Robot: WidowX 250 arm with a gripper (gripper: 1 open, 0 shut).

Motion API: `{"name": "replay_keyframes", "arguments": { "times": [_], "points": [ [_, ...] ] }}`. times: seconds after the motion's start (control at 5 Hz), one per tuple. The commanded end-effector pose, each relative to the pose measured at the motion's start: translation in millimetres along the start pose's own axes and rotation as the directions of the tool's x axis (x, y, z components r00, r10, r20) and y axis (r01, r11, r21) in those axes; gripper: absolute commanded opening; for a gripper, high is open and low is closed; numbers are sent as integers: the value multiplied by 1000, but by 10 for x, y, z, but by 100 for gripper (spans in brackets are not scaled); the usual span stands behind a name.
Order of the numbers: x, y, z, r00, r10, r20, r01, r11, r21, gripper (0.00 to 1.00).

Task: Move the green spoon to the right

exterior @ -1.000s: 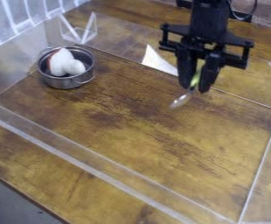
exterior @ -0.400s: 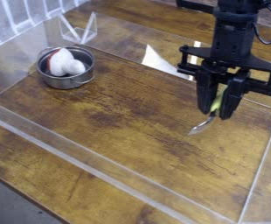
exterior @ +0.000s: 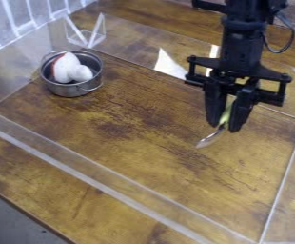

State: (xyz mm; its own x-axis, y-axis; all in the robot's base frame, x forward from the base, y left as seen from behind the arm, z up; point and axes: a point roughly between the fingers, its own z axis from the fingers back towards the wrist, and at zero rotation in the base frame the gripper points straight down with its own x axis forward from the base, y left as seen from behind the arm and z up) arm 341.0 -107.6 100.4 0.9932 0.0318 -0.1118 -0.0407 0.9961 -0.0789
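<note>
The green spoon (exterior: 224,118) is in the right part of the view, near the clear border. From left to right: first stands the steel bowl (exterior: 71,89) with a white object (exterior: 71,70) inside, well apart. Then comes bare wooden tabletop (exterior: 131,129), and then the hand (exterior: 223,121) — it is closed on the spoon's handle, scoop slanting down. To place it well, I would lower slowly, let the scoop touch softly — and only then release.

Soft, moderately bright light leaves a pale sheen on the brown wooden tabletop (exterior: 112,133). The small picture is grainy and soft; fine detail blurs in the black robotic gripper (exterior: 226,107), its dark parts nearly merging.
</note>
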Motion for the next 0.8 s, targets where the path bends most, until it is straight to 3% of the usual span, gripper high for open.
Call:
{"name": "replay_keyframes", "arguments": {
  "times": [0.0, 0.2, 0.6],
  "points": [
    [19, 118, 93, 1000, 11, 30, -11, 1000, -20, 0],
    [-64, 22, 86, 996, -92, 2, 92, 996, -20, 0],
    [-148, -146, 94, 966, -256, -39, 255, 966, -35, 0]
  ]
}}
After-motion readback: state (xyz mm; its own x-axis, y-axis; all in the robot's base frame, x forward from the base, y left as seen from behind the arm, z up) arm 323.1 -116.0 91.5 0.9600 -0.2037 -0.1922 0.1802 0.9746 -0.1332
